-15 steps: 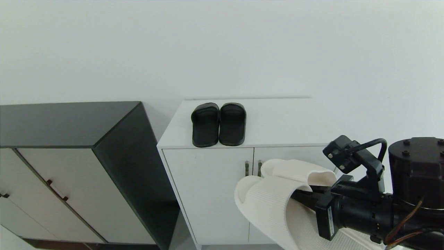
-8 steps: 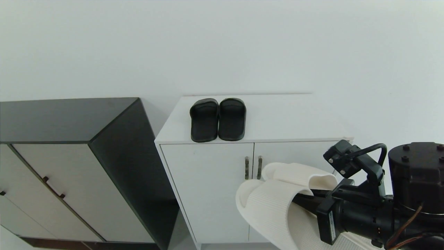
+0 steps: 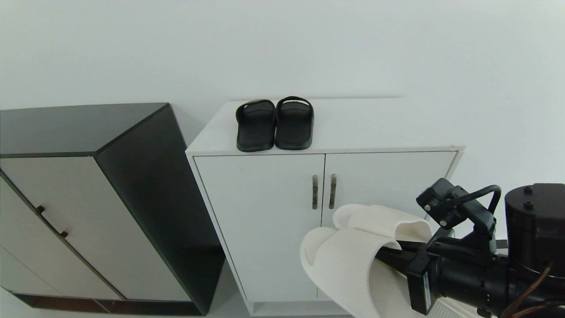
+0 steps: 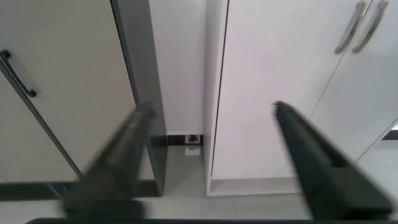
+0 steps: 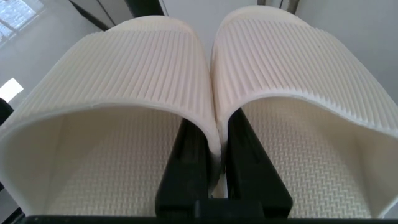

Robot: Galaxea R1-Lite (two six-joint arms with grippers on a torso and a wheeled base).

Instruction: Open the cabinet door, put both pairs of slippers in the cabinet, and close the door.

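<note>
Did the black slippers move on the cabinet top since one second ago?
No. The black slippers lie at the same spot by the front edge of the white cabinet; only the camera shifted.

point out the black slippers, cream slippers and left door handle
black rubber slide slippers (image 3: 256, 130): head view, left one's footbed
cream ribbed slippers (image 3: 340, 260): head view, nearer one's strap
grey metal left door handle (image 3: 314, 192): head view, mid-bar

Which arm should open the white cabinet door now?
Left. The left gripper is open and empty, facing the shut cabinet doors. The right gripper is shut on the white slippers, so it is busy.
</note>
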